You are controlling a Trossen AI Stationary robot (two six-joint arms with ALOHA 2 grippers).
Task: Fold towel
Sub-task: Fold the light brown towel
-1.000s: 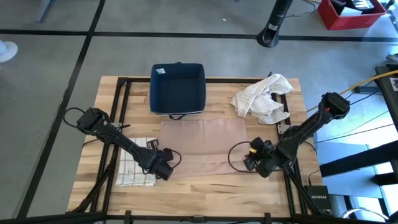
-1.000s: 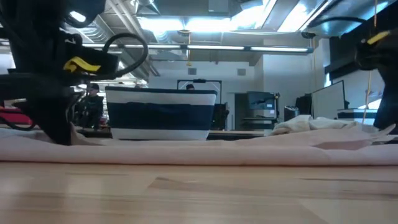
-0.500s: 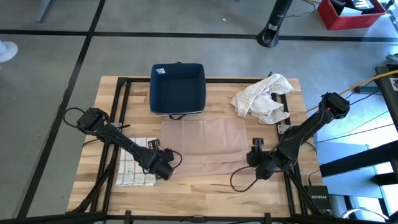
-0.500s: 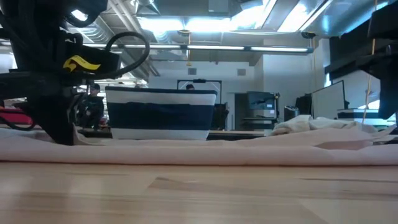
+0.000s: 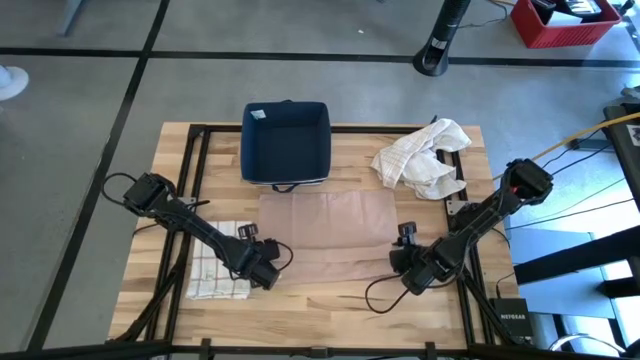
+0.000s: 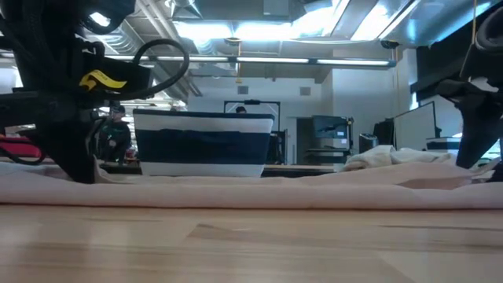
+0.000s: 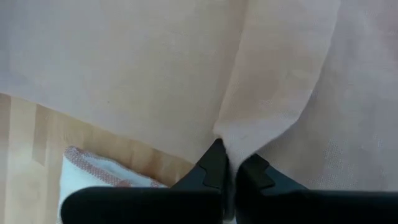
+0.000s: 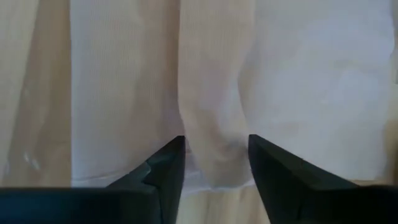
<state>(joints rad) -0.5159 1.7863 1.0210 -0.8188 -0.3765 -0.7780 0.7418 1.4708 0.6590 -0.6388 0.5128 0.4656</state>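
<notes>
The towel (image 5: 326, 232) lies flat mid-frame in the high view, below the bin (image 5: 286, 143). The right gripper (image 5: 402, 262) has turned over the last second at the towel's right edge, fingers parted astride the edge, not yet gripping. The left gripper (image 5: 268, 270) stays pinched shut on the left edge (cloth puckered between its tips). Both side edges look nearly ready to lift.
</notes>
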